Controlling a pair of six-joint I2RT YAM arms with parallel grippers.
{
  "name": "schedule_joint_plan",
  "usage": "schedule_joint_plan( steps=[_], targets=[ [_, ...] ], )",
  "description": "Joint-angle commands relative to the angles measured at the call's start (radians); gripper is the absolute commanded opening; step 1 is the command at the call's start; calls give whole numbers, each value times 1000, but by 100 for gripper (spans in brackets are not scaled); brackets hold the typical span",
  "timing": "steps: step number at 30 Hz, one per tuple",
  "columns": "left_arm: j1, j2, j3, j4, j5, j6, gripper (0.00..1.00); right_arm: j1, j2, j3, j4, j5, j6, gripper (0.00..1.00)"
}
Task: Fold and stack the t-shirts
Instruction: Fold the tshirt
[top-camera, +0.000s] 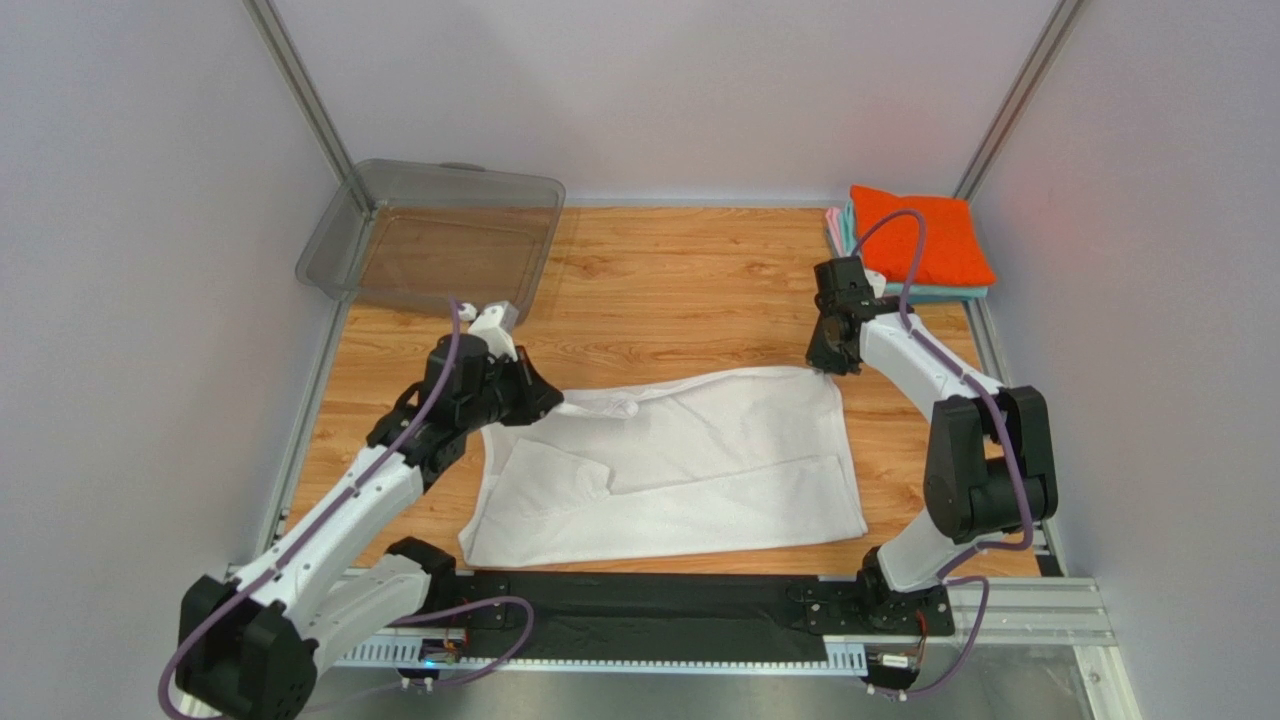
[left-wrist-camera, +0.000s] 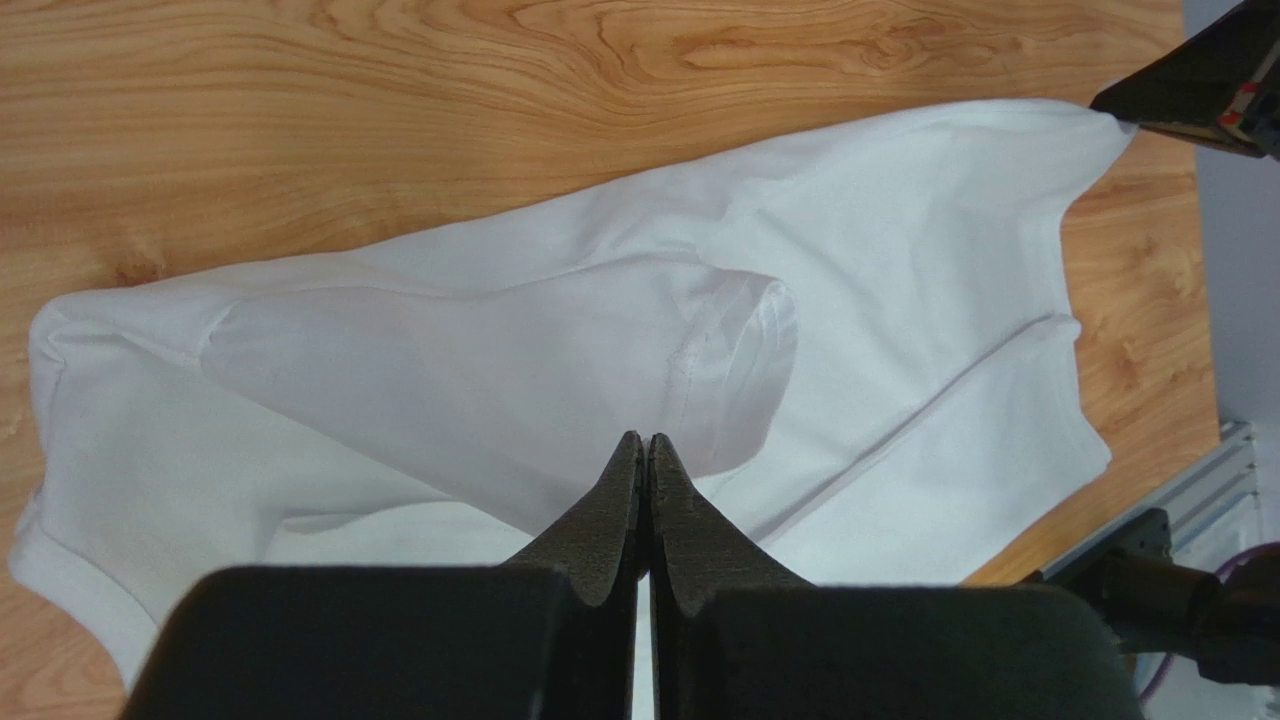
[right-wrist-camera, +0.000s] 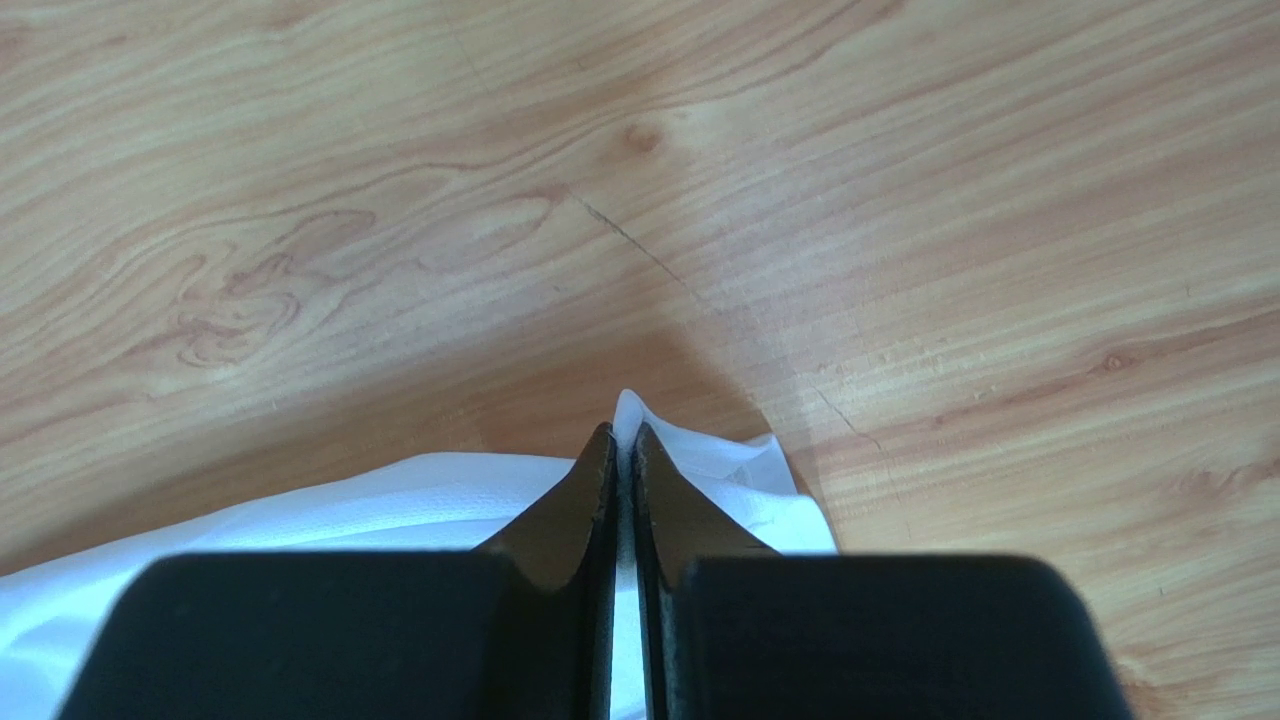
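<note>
The right hand (right-wrist-camera: 619, 435) pinches the white t-shirt (top-camera: 676, 465) at its upper-right corner. The left hand (left-wrist-camera: 646, 441) is clamped on its upper-left sleeve. The shirt lies mid-frame on the surface (top-camera: 676, 300). A folded orange shirt (top-camera: 920, 233) sits upper right, and a grey bin (top-camera: 436, 225) upper left.

Left arm (top-camera: 361, 495) stretches forward and low from its base, elbow bent, and its end effector (top-camera: 547, 402) tips downward with the two fingers pressed flat together. Over on the right arm (top-camera: 984, 450), the elbow is folded high and the forearm sweeps inward, its end effector (top-camera: 831, 362) pointing down, jaws clamped on a corner of the white t-shirt (top-camera: 706, 450).
</note>
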Motion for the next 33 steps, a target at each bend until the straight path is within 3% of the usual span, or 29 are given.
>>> schedule_joint_plan(
  steps=[1, 6, 23, 33],
  targets=[
    [-12, -122, -44, -64, -11, -82, 0, 12, -77, -34, 20, 4, -12, 3],
    [-12, -309, -61, -202, -64, -114, 0, 12, -147, -68, -11, 31, -21, 3],
    [-28, -669, -108, -515, -40, -285, 0, 25, -238, -120, -17, -29, -61, 3],
    [-44, -732, -114, -636, 15, -328, 0, 26, -262, -133, -13, -42, -68, 3]
  ],
)
